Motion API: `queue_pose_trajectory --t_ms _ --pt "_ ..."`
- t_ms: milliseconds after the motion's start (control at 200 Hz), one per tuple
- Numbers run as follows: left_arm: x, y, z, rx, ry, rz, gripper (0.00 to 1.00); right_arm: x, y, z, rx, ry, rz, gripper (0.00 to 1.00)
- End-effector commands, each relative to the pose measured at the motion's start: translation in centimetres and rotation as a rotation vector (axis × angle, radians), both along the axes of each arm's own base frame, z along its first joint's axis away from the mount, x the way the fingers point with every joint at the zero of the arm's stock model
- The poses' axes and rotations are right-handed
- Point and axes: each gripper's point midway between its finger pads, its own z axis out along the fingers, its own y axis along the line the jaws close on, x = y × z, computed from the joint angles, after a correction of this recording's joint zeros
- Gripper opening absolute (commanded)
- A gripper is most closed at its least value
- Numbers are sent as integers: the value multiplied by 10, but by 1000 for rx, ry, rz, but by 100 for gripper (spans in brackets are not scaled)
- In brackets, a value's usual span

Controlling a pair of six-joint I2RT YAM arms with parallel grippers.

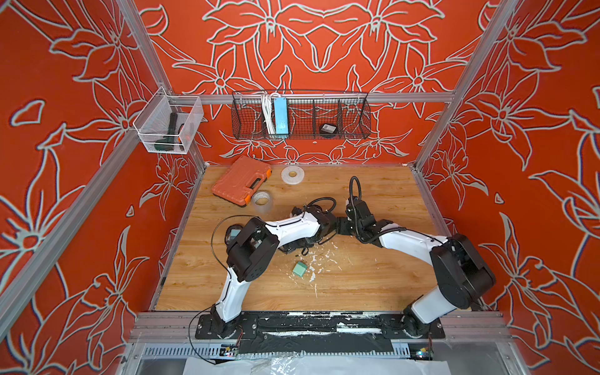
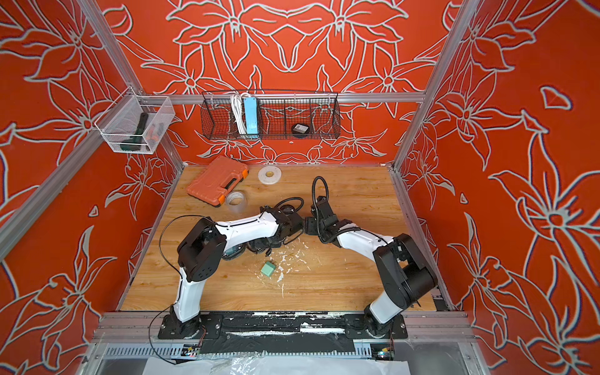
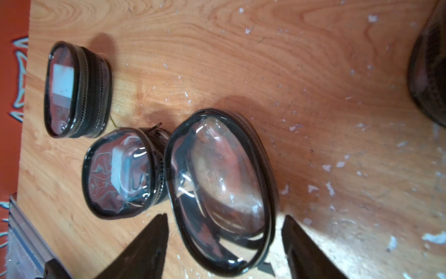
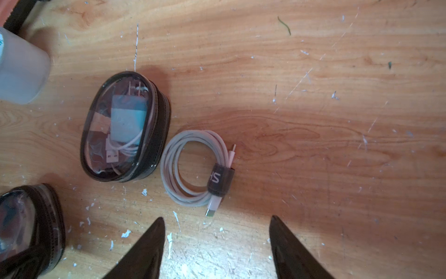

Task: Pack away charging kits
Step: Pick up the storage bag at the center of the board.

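Only one bit of writing is readable: "SH", white on the dark strap (image 4: 218,178) around a coiled white cable (image 4: 169,166). The cable lies just beside a filled pouch (image 4: 125,125) holding a teal plug and cable. The right gripper (image 4: 216,217) hangs open over the wooden table (image 4: 337,120) near that coil. The left gripper (image 3: 225,215), jaws apart, straddles an empty pouch (image 3: 222,169). A loose teal plug (image 1: 300,269) sits mid-table, between the two arms. In both top views the left arm (image 1: 292,227) hides most pouches. Far left lie an orange case (image 1: 242,180) and two tape rolls (image 1: 293,174).

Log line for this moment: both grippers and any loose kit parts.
left gripper: open, straddling clear-topped pouch | right gripper: open, by coiled cable | teal adapter: loose on table
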Motion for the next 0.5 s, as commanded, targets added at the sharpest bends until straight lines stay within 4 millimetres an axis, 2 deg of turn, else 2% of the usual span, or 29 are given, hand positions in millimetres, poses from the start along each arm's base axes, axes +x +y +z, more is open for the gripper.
queue_pose_trajectory --t_ms 0,110,375,495 --pt "-5 12 -6 83 17 0 63 -1 -1 2 17 -7 -11 69" --pt "-4 12 -9 92 22 -6 56 -2 0 1 21 -3 -10 69" --pt "-7 14 -21 121 52 -14 59 -3 -1 -2 20 0 -8 69" --pt "-7 15 -23 124 53 -19 42 -4 -1 -5 17 5 -8 69"
